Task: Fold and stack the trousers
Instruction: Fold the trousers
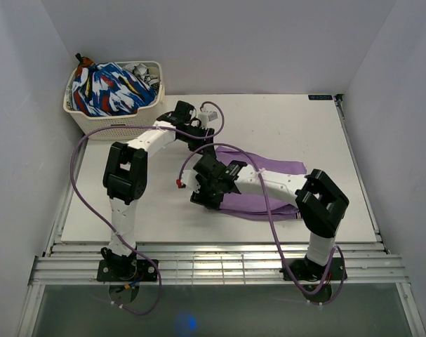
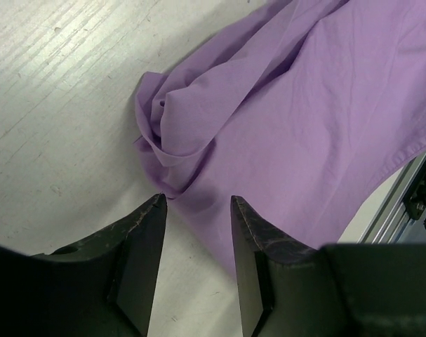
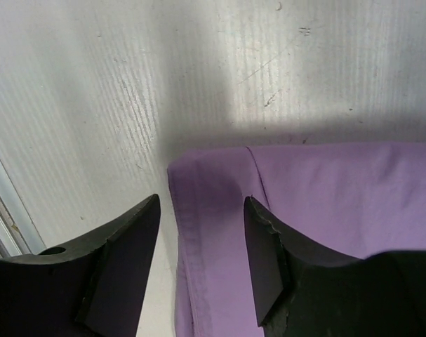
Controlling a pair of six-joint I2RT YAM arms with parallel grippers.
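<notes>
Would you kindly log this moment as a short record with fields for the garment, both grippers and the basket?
garment: purple cloth trousers, spread rumpled on white table
left gripper: open, over a crumpled trouser edge
right gripper: open, over a flat hemmed corner
basket: white plastic, far left, holding blue patterned cloth

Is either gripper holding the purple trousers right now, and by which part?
Nothing is held. The left gripper stands open over a bunched fold of the purple trousers; the right gripper stands open over a flat corner of them.
</notes>
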